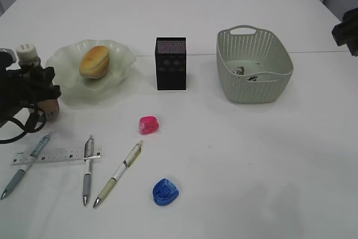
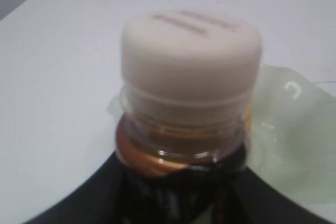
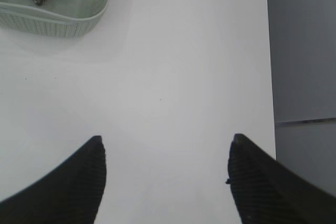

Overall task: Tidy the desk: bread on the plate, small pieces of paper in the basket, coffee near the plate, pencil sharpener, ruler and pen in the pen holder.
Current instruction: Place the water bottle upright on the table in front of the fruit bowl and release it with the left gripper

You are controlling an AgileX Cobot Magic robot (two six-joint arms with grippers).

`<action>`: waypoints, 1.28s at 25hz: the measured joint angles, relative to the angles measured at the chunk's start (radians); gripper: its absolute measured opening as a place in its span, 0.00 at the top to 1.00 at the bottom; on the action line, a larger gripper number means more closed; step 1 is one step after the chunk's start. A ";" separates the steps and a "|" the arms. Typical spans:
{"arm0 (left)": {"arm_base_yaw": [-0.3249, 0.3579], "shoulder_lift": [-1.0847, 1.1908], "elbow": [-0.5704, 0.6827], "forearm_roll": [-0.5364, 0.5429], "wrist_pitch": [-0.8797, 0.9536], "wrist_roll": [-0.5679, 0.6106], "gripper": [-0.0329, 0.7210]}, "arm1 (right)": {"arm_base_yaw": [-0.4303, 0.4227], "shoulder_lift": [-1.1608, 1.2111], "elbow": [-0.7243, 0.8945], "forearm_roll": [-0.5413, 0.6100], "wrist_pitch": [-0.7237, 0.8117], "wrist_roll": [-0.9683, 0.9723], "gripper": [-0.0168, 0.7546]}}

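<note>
Coffee bottle (image 1: 34, 79) stands upright, cap up, just left of the plate (image 1: 120, 76), clamped in the left hand (image 1: 33, 82). Right hand (image 3: 165, 148) hovers above the bench (image 1: 251, 155), fingers spread apart.

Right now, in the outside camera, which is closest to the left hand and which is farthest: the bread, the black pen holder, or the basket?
From the left hand, holding the coffee bottle:
1. Bread, on the plate just to its right.
2. Pen holder, in the middle.
3. Basket, far over on the right.
</note>
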 joint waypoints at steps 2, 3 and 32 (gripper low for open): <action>0.000 0.000 0.000 0.021 0.000 0.000 0.58 | 0.000 0.000 0.000 0.000 0.000 0.000 0.25; 0.000 0.000 0.000 0.026 0.000 0.000 0.58 | 0.000 0.000 0.000 0.000 0.000 0.000 0.25; 0.000 0.012 -0.018 0.090 -0.001 0.000 0.57 | 0.000 0.000 0.000 0.000 -0.002 0.000 0.25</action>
